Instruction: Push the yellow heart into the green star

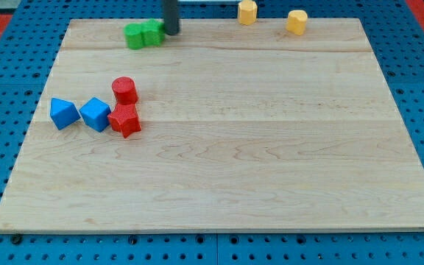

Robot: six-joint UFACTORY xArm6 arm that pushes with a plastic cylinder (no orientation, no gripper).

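Note:
Two yellow blocks sit near the view's top edge, one [247,12] left of the other [297,21]; I cannot tell which is the heart. Two green blocks touch each other at the top left of the board: the right one has a jagged, star-like outline and the left one is a round cylinder. My tip [173,33] stands right beside the right green block, on its right side. It is well to the left of both yellow blocks.
A red cylinder [124,90] stands above a red star-like block [125,121] at the left. Two blue blocks [63,112] [95,114] lie to their left, the nearer one touching the red star-like block. The wooden board [271,169] lies on a blue pegboard.

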